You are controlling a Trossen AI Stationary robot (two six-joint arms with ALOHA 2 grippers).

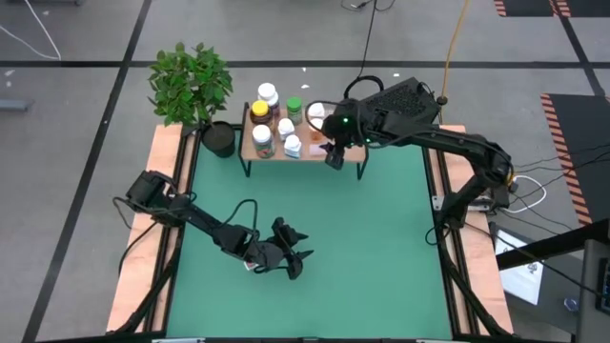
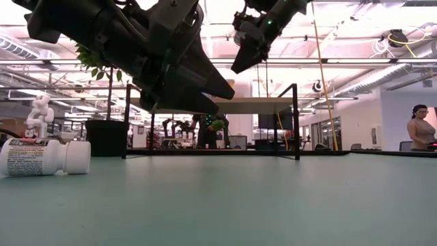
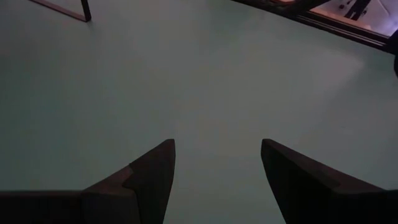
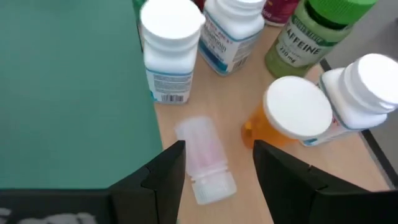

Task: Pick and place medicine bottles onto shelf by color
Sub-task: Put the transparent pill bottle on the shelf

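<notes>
The shelf (image 1: 357,151) stands at the table's far edge with several medicine bottles upright on it: white-capped ones (image 4: 171,46), a green one (image 4: 317,31) and an orange one (image 4: 289,118). My right gripper (image 1: 334,152) (image 4: 217,158) is open, just above the shelf's near right part. A clear pale bottle (image 4: 202,158) lies on its side on the wood between its fingertips. My left gripper (image 1: 295,255) (image 3: 217,155) is open and empty, low over the green mat. A white bottle (image 2: 41,157) lies on its side on the mat beside my left arm. My right gripper's open fingers point down, one on either side of the clear bottle's capped end (image 4: 211,183). One finger (image 4: 174,162) is right beside the bottle's wall. I cannot tell whether it touches. The bottle rests on the shelf top on its side.
A black plant pot (image 1: 219,138) with a green plant (image 1: 191,81) stands at the shelf's left end. The bottles fill the shelf's left and middle parts. Wooden rails (image 1: 167,171) run along both sides of the mat. A person (image 2: 422,133) stands in the room beyond.
</notes>
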